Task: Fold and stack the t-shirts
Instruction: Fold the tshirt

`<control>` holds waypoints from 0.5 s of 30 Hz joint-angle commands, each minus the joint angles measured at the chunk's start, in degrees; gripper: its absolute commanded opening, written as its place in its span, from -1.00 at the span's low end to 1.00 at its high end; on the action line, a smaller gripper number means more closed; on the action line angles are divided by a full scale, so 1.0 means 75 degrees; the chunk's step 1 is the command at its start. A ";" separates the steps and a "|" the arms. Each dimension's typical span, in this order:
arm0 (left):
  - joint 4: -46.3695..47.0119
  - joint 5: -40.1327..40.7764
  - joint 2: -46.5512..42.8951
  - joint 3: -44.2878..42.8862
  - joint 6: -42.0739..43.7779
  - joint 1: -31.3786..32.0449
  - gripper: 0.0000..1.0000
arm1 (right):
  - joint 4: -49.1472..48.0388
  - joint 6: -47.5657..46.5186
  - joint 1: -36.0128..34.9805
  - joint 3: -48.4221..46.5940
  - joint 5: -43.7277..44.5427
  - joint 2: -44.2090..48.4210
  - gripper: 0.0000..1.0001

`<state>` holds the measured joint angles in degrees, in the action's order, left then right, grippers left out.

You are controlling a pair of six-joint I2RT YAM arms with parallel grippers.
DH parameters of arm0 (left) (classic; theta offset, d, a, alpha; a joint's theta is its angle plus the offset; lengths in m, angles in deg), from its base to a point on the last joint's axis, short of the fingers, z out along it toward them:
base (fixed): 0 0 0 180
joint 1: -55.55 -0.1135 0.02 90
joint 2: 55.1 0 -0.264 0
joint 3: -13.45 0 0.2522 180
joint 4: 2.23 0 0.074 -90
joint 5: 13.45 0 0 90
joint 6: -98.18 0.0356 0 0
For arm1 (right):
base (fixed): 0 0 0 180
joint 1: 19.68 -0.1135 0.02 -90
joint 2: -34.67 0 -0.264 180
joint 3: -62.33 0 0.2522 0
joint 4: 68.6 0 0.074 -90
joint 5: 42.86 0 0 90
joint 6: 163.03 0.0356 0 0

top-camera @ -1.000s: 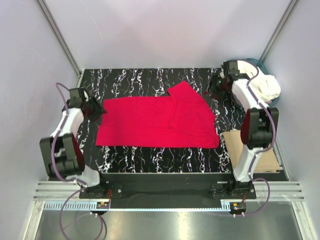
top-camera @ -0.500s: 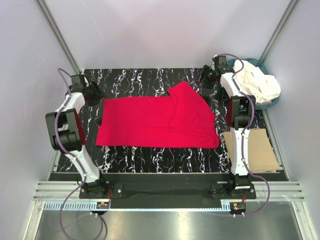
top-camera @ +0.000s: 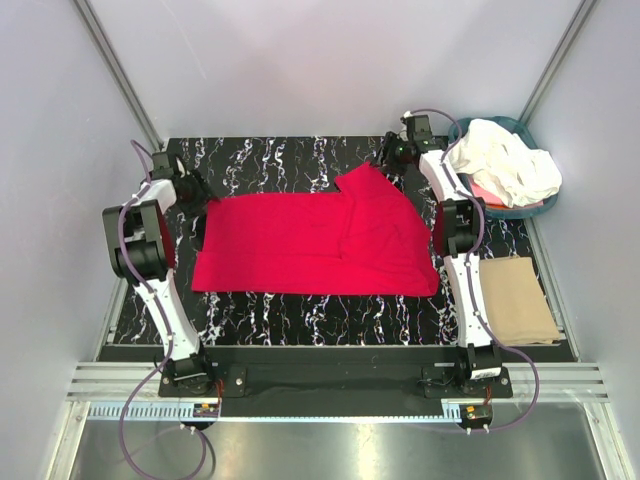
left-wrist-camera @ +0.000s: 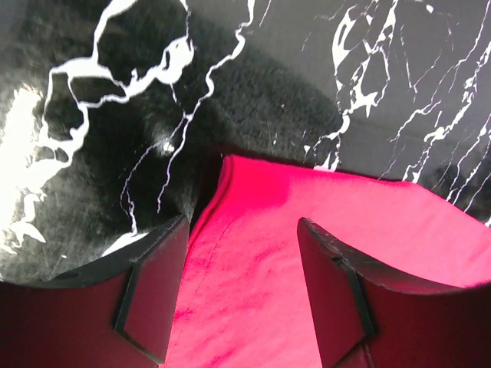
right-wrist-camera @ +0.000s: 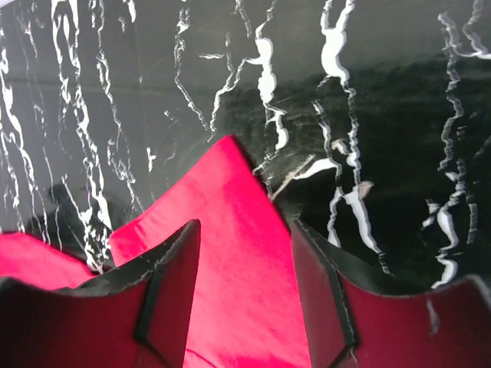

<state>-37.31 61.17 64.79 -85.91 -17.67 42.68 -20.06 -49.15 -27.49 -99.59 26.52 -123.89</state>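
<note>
A bright red t-shirt point(top-camera: 310, 248) lies spread flat on the black marble table point(top-camera: 270, 155), one sleeve point(top-camera: 368, 185) pointing toward the back. My left gripper point(top-camera: 196, 192) hovers at the shirt's far left corner, open. In the left wrist view its fingers point(left-wrist-camera: 153, 291) straddle the red cloth point(left-wrist-camera: 253, 268) without pinching it. My right gripper point(top-camera: 388, 156) is at the sleeve tip, also open. The pointed red sleeve corner point(right-wrist-camera: 234, 192) runs between its fingers point(right-wrist-camera: 173, 291) in the right wrist view. Cream-white t-shirts point(top-camera: 508, 162) are heaped in the basket at the back right.
The teal round basket point(top-camera: 522, 212) stands at the table's back right edge. A folded tan t-shirt point(top-camera: 515, 300) lies at the front right, beside the right arm. Grey walls and metal posts close in the back and sides.
Both arms have stretched farther back. The right gripper swung left from the basket to the sleeve tip. The left gripper moved back to the shirt's far left corner and opened wider. The shirt lies unchanged.
</note>
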 commanded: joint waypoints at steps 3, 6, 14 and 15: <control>0.0007 -0.0188 0.0267 -0.0492 0.0212 -0.0043 0.29 | 0.0307 -0.0277 -0.0259 -0.0402 0.0089 -0.0210 0.13; -0.0051 -0.0305 0.0361 -0.0551 0.0165 -0.0043 0.28 | 0.0494 -0.0453 -0.0341 -0.0414 0.0218 -0.0210 0.04; -0.0075 -0.0493 0.0584 -0.0633 0.0071 -0.0043 0.10 | 0.0764 -0.0758 -0.0423 -0.0366 0.0862 -0.0268 -0.44; -0.0087 -0.0493 0.0619 -0.0668 0.0060 -0.0031 0.06 | 0.0764 -0.0758 -0.0411 -0.0506 0.0909 -0.0303 -0.54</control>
<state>-37.38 59.14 67.53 -88.75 -17.36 42.51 -17.26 -52.96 -30.03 -100.85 30.06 -124.52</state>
